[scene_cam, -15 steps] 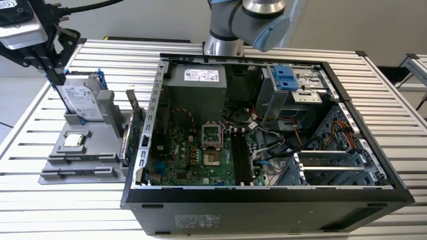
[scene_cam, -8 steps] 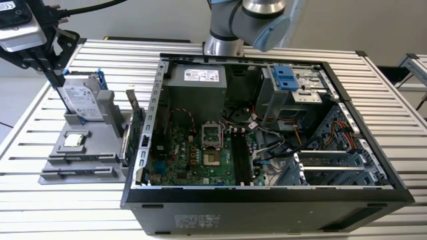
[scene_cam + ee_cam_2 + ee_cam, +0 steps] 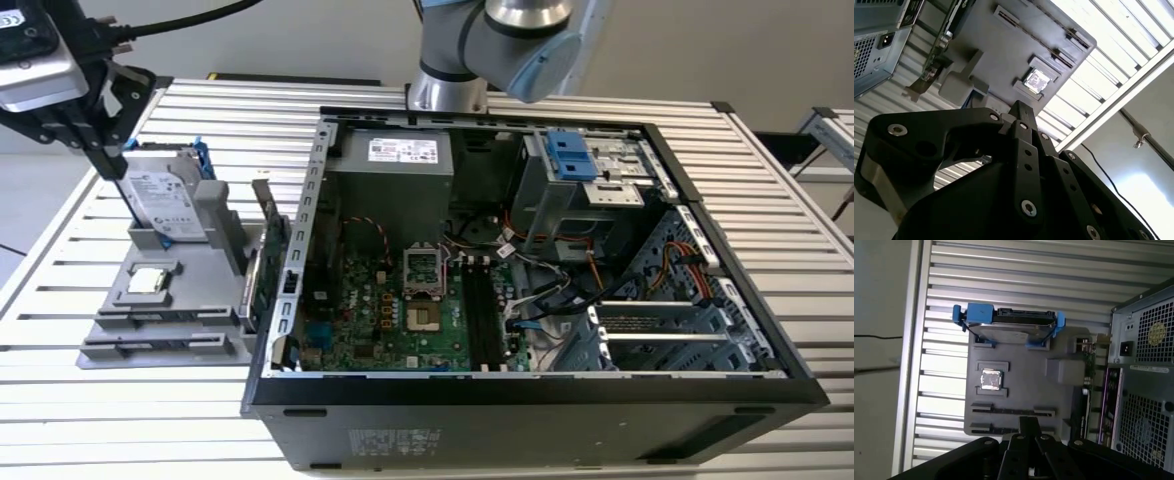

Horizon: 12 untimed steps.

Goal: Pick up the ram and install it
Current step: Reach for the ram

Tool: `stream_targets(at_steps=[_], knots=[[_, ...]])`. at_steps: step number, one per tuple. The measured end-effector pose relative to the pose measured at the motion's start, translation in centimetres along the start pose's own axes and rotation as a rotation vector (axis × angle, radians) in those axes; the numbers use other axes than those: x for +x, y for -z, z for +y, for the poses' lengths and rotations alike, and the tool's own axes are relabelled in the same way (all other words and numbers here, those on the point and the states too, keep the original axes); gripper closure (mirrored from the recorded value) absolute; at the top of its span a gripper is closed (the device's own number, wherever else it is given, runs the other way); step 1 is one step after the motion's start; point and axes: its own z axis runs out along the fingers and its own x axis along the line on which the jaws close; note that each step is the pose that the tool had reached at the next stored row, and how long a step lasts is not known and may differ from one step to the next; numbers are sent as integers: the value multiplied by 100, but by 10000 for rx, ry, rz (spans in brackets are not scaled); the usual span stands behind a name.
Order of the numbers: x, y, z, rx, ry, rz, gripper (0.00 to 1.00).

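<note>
Currently fingers (image 3: 1027, 426) pinched together, holding nothing, hovering by the blue-framed hard drive (image 3: 1014, 323) in grey holder (image 3: 1019, 353).

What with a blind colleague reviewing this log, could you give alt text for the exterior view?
The gripper hangs near a hard drive standing in a grey holder on a slatted table, at the exterior view's left of an open computer case.

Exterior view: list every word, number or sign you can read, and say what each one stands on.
None can be quoted.
Pale label on the hard drive: print too small to read.
White label on the power supply: too small to read.
Faint label on the computer case, near wall: too small to read.
</note>
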Motion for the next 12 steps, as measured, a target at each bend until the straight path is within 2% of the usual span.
stream_targets(at_steps=[12], knots=[[11,-1,-138,-2,-4,23,100]])
